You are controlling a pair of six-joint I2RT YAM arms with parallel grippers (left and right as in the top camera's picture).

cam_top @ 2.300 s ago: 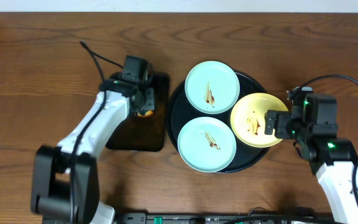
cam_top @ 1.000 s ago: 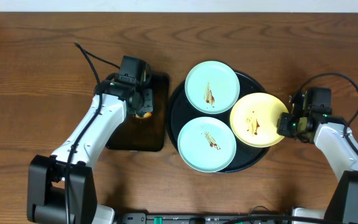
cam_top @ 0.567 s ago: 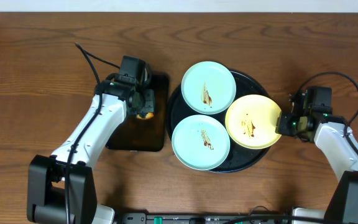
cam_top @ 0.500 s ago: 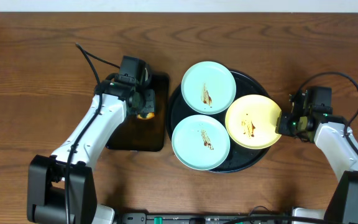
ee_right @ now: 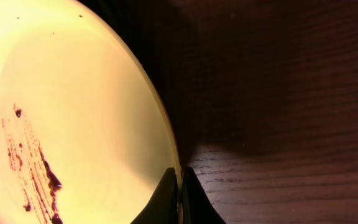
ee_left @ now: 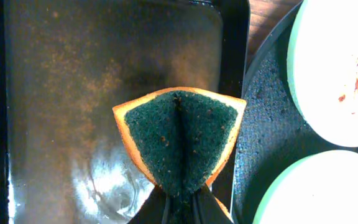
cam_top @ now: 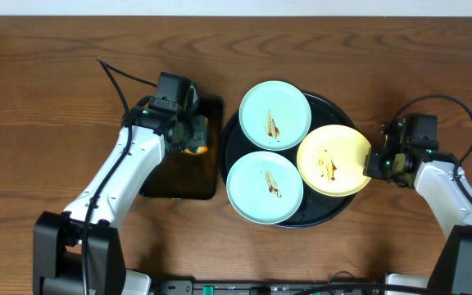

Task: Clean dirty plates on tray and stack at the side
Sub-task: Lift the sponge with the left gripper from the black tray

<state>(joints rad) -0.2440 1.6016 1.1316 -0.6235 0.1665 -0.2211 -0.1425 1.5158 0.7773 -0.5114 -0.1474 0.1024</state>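
Observation:
Three smeared plates lie on the round black tray (cam_top: 233, 139): a mint one (cam_top: 274, 114) at the back, a mint one (cam_top: 265, 186) at the front, and a yellow plate (cam_top: 333, 160) (ee_right: 73, 118) on the right. My right gripper (cam_top: 373, 163) (ee_right: 180, 186) is shut on the yellow plate's right rim. My left gripper (cam_top: 188, 138) (ee_left: 180, 208) is shut on a folded green-and-orange sponge (ee_left: 179, 140) (cam_top: 193, 147), held over the right edge of the rectangular tray (cam_top: 179, 176) (ee_left: 73, 93), just left of the round tray.
Bare wood tabletop (cam_top: 400, 65) lies right of and behind the round tray. The rectangular tray's floor looks wet. A black cable (cam_top: 125, 78) trails behind my left arm.
The right gripper shut on the yellow plate's rim and pushed it slightly left, nudging the mint plates left. The left gripper lifted the sponge slightly toward the round tray.

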